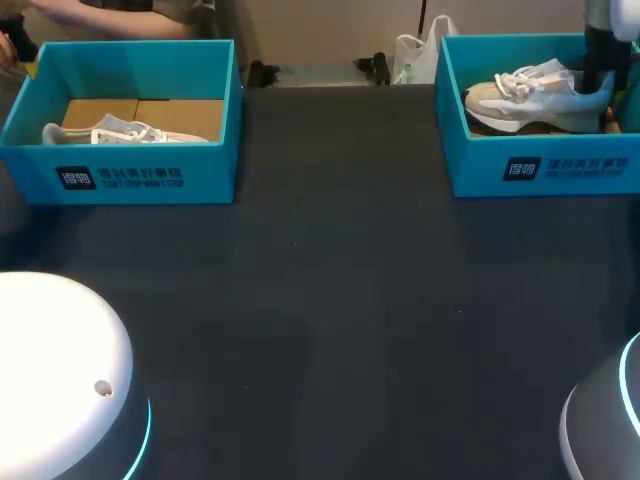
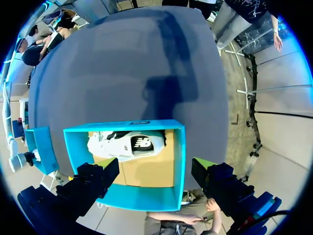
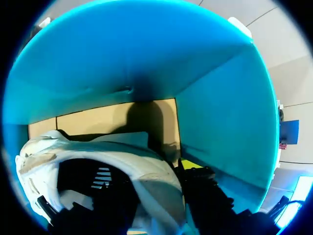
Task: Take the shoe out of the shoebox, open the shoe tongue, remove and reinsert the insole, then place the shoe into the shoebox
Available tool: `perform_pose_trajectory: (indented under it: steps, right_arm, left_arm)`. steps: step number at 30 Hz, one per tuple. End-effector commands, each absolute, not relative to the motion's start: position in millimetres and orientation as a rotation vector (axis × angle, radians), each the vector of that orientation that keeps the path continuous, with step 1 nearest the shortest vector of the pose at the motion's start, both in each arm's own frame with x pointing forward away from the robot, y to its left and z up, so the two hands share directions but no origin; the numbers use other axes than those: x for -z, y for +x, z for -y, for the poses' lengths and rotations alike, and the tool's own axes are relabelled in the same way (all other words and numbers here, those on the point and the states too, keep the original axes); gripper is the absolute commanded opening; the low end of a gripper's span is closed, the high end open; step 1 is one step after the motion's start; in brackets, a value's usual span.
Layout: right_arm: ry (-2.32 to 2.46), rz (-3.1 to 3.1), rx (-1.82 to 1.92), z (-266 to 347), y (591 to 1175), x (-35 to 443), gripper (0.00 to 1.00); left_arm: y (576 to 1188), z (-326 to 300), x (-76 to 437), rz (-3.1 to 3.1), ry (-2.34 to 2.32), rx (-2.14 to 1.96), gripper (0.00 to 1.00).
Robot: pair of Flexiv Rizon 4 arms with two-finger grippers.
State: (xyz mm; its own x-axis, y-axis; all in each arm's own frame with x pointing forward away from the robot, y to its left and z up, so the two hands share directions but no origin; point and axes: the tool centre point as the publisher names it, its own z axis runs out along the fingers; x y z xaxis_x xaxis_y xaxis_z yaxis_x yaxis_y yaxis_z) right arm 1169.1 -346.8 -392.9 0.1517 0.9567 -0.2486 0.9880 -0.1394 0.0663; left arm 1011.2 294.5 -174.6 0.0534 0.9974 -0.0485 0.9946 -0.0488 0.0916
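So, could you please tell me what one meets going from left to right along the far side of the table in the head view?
Left shoebox holding a white shoe → bare table → right shoebox holding a grey-and-white shoe → right arm down in that box.

I'm running a robotics lab bench: a dark table [image 1: 330, 300] with my left arm's base [image 1: 55, 380] and right arm's base [image 1: 605, 420], both white. A teal left shoebox [image 1: 130, 170] and matching right shoebox [image 1: 540, 170] stand along its far side.

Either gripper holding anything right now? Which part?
Right gripper looks shut on the shoe at its heel collar, one finger inside, one outside. Left gripper open, empty.
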Motion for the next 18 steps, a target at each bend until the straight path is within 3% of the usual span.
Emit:
perform_pose_trajectory:
  steps: [1,18]
  right_arm:
    - [2.302,-1.94,0.354,352.5,1176.9,403.6,0.0]
    - [2.24,-1.952,0.486,364.5,1143.4,324.9,0.0]
  left_arm:
    - [1011.0,-294.7,174.2,-2.094,2.207,-0.046,1.0]
    - [1011.0,-294.7,174.2,-2.094,2.207,-0.046,1.0]
